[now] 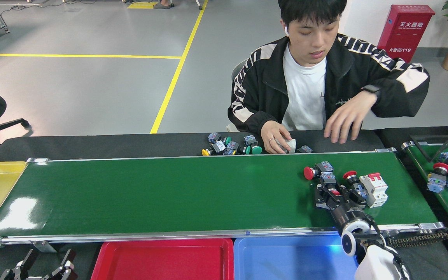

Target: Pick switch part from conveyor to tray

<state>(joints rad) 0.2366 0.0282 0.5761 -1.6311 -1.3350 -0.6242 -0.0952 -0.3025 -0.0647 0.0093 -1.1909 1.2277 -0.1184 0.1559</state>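
Switch parts (344, 182) on conveyor (169, 194)

Grey floor (91, 85) with yellow lines (173, 77)

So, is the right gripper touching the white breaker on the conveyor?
Apart. In the head view, a red switch sits between the right gripper and the white breaker; the gripper sits over another red switch to its left.

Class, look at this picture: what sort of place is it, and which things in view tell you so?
Probably a factory-style workshop or robot test floor: a green conveyor carrying switch parts, yellow floor lines, a red fire-extinguisher box, and sorting trays.
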